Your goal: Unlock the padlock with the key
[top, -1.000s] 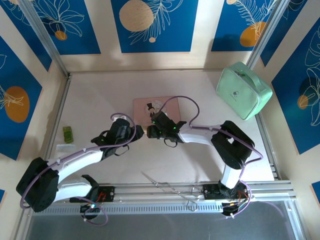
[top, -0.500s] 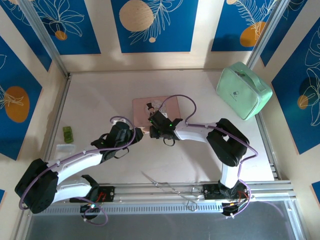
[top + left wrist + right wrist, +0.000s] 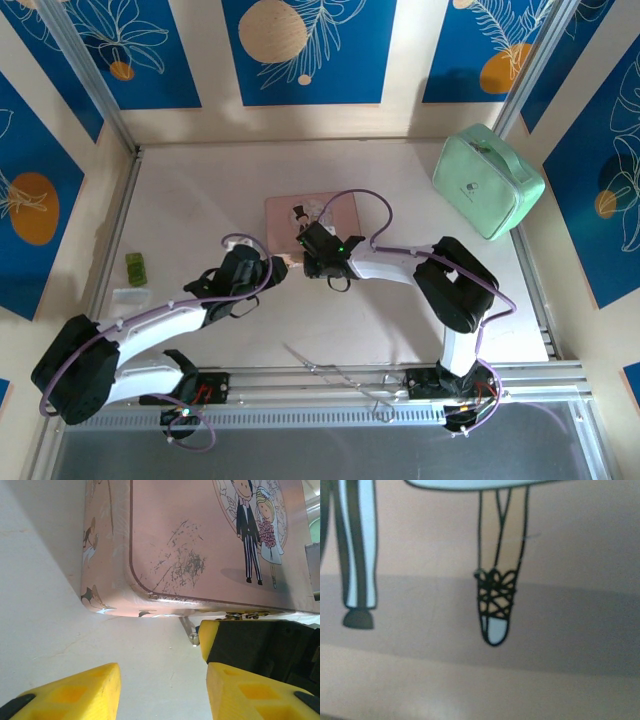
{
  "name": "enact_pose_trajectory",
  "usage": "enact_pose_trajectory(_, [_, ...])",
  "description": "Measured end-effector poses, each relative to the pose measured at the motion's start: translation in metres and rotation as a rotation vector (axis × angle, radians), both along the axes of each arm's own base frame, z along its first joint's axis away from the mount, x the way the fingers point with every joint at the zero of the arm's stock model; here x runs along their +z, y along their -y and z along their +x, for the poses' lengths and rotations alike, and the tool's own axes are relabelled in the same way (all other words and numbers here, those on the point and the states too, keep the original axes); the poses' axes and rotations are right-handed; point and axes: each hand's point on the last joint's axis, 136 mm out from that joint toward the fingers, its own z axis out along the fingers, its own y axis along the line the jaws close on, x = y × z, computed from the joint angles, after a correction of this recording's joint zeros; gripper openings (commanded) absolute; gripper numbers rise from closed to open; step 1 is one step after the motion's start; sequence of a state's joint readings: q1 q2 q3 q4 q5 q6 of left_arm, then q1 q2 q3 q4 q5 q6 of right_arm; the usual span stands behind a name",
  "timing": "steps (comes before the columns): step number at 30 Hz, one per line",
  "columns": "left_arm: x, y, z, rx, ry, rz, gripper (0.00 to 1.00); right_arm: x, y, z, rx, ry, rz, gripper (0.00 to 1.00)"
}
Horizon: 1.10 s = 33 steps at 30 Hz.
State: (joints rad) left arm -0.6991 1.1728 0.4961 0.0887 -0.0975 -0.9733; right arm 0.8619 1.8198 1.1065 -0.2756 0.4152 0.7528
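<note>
The pink tin box (image 3: 312, 213) lies mid-table, and its lid with a cartoon couple (image 3: 210, 535) shows close up in the left wrist view. A short silvery metal piece (image 3: 189, 629) sticks out under the tin's front edge; I cannot tell whether it belongs to the padlock or the key. The padlock's blue body is hidden. My left gripper (image 3: 162, 680) (image 3: 278, 264) stands open in front of that edge with only bare table between its yellow fingers (image 3: 75, 692). My right gripper (image 3: 305, 264) is at the same edge, with one yellow-and-black finger (image 3: 250, 642) beside the metal piece. The right wrist view is pressed against the lid's drawing (image 3: 492, 605).
A mint green case (image 3: 488, 180) sits at the back right. A small green block (image 3: 135, 267) lies by the left wall, with a clear wrapper (image 3: 130, 298) just in front of it. Thin metal pieces (image 3: 340, 375) rest on the front rail between the arm bases.
The right gripper has shifted slightly left and closer to the tin's front edge. The left arm has hardly moved.
</note>
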Motion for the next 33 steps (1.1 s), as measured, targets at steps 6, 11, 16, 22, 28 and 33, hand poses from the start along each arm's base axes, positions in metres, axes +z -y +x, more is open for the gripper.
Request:
enact_pose_trajectory(6, [-0.001,0.007,-0.002,-0.010,-0.003,-0.014,0.49,0.001,0.000,-0.002,0.000,-0.013,-0.001,0.24])
enact_pose_trajectory(11, [-0.003,0.018,-0.006,-0.037,0.006,-0.031,0.49,0.002,-0.001,-0.006,0.005,-0.056,0.005,0.21])
enact_pose_trajectory(16, [-0.015,0.030,-0.011,-0.057,0.004,-0.055,0.48,0.002,-0.001,-0.009,0.007,-0.144,0.028,0.20])
enact_pose_trajectory(22, [-0.029,0.036,-0.020,-0.070,0.029,-0.098,0.42,0.004,-0.002,-0.015,0.018,-0.250,0.065,0.20])
enact_pose_trajectory(28, [-0.016,0.056,-0.024,-0.113,0.114,-0.145,0.41,0.007,0.002,-0.020,0.021,-0.341,0.098,0.20])
enact_pose_trajectory(33, [-0.036,0.061,-0.023,-0.123,0.135,-0.146,0.39,0.009,0.006,-0.020,0.028,-0.366,0.105,0.20])
